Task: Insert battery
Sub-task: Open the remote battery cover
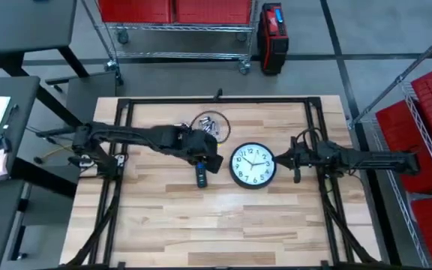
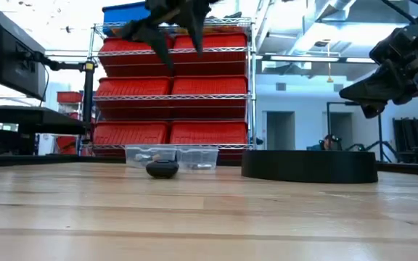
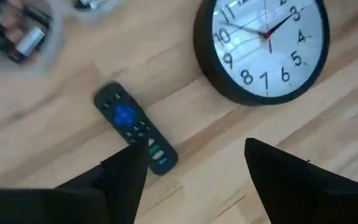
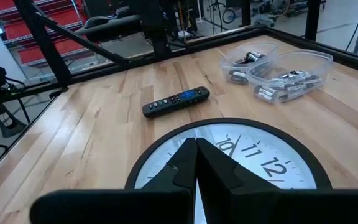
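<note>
Clock, one; remote, one; containers, two.

We see black remote with blue pad and green button near left gripper; clock by right gripper, black rim, white face, black numerals, red second hand; table pale wood with streaky grain; both grippers dark.

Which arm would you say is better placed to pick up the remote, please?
Probably left: its open pincer hovers directly above the slim black remote control. The right pincer, shut, sits beyond the round black-rimmed wall clock.
</note>
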{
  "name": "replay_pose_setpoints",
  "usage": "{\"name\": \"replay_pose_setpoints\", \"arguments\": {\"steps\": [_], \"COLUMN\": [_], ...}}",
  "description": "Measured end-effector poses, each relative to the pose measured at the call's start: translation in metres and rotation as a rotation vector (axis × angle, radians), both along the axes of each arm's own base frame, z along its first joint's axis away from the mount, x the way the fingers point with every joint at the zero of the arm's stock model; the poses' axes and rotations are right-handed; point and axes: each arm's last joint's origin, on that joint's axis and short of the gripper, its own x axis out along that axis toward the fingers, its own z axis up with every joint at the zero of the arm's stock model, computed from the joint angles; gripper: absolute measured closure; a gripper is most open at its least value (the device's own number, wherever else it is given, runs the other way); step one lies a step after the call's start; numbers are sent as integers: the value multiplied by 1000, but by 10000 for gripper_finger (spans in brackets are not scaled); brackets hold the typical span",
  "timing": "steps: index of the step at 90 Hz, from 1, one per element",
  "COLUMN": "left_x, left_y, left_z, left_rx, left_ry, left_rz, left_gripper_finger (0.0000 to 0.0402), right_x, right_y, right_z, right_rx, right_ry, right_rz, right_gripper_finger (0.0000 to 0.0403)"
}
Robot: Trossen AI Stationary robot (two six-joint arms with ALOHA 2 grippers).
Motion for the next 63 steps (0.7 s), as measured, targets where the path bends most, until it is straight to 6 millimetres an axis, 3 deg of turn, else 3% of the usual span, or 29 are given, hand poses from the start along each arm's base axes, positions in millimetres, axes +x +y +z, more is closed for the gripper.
{"name": "replay_pose_setpoints", "arguments": {"steps": [22,39,63], "left_x": [18,31,38], "left_y": [-13,-10,-3], "left_z": [-51,-85,-105], "left_rx": [-40,-38,-52], "left_ry": [131,227,289], "left_rz": [75,91,94], "left_gripper_finger": [153,153,153], "right_x": [0,0,0], "right_y": [0,0,0], "right_z": [1,1,1], "right_rx": [0,0,0], "right_ry": [-5,-6,-6], "right_rz": [1,2,2], "right_gripper_finger": [403,403,403]}}
